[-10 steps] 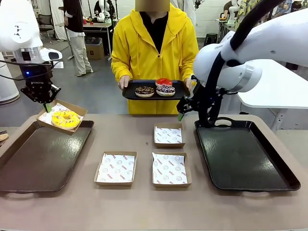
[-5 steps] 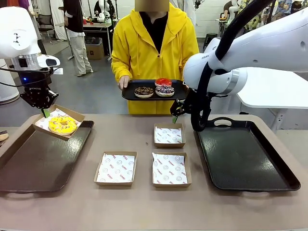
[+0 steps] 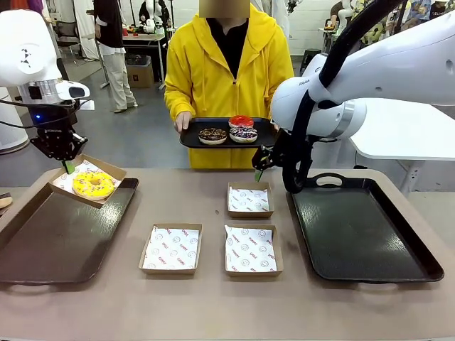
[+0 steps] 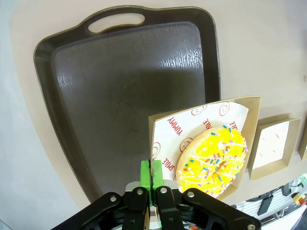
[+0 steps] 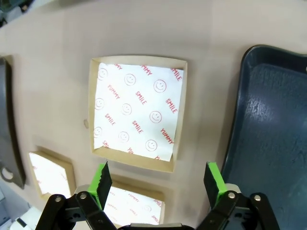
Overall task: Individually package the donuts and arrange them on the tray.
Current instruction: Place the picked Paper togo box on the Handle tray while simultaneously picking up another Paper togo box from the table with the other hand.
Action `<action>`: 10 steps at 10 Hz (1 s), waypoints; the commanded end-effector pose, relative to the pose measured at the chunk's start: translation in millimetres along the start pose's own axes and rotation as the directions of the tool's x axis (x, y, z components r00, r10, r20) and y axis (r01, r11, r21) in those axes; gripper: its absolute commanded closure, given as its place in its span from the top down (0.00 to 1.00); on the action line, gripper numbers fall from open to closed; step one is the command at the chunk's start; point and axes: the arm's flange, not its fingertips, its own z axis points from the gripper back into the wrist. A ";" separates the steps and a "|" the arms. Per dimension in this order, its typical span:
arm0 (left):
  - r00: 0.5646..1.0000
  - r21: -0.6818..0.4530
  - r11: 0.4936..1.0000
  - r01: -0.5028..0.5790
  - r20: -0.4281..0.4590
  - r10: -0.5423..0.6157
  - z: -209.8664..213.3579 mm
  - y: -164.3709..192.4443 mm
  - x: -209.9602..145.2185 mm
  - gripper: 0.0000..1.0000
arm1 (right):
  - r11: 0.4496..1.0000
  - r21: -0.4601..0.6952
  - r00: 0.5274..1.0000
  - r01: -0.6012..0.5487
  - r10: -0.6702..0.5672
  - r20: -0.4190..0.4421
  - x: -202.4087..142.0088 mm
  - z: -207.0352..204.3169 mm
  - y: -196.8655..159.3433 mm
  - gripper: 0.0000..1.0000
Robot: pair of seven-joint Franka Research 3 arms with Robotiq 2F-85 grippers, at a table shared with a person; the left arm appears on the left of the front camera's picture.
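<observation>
You're looking at a robotics lab, open-hall type. Two white robot arms (image 3: 25, 42) flank one desk (image 3: 213, 206), with a thick black cable hose (image 3: 348, 39) running along the right one. There's bare grey floor (image 3: 135, 135) behind the desk. Further back you get another work table (image 3: 146, 35) with clutter on it, a dark bin (image 3: 140, 71) beside it and a person standing (image 3: 110, 50) there. A white table (image 3: 412, 128) sits off to the right. The desk layout is rig-neat: a dark tray (image 3: 64, 241) at each end, paper-lined boxes (image 3: 249, 249) between them.
</observation>
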 end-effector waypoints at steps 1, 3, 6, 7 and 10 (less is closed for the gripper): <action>0.999 0.001 0.999 -0.052 0.011 0.052 -2.9 2.1 7.7 0.01 | 0.995 -0.095 0.998 0.037 -0.033 0.047 5.4 -15.8 9.9 1.00; 0.993 0.014 0.993 -0.115 0.025 0.114 -10.9 9.5 10.1 0.01 | 0.987 -0.156 0.996 0.047 -0.034 0.084 12.6 -29.4 12.9 1.00; 0.991 0.034 0.990 -0.136 0.018 0.136 -22.5 16.6 13.5 0.01 | 0.990 -0.133 0.997 0.051 -0.044 0.061 17.4 -55.3 9.3 1.00; 0.990 0.033 0.989 -0.141 0.016 0.141 -25.9 19.5 15.3 0.01 | 0.990 -0.133 0.997 0.047 -0.039 0.060 16.7 -62.2 8.3 1.00; 0.987 0.027 0.987 -0.158 0.001 0.158 -36.5 27.3 20.8 0.01 | 0.986 -0.165 0.998 0.025 -0.014 0.068 17.9 -77.2 7.8 1.00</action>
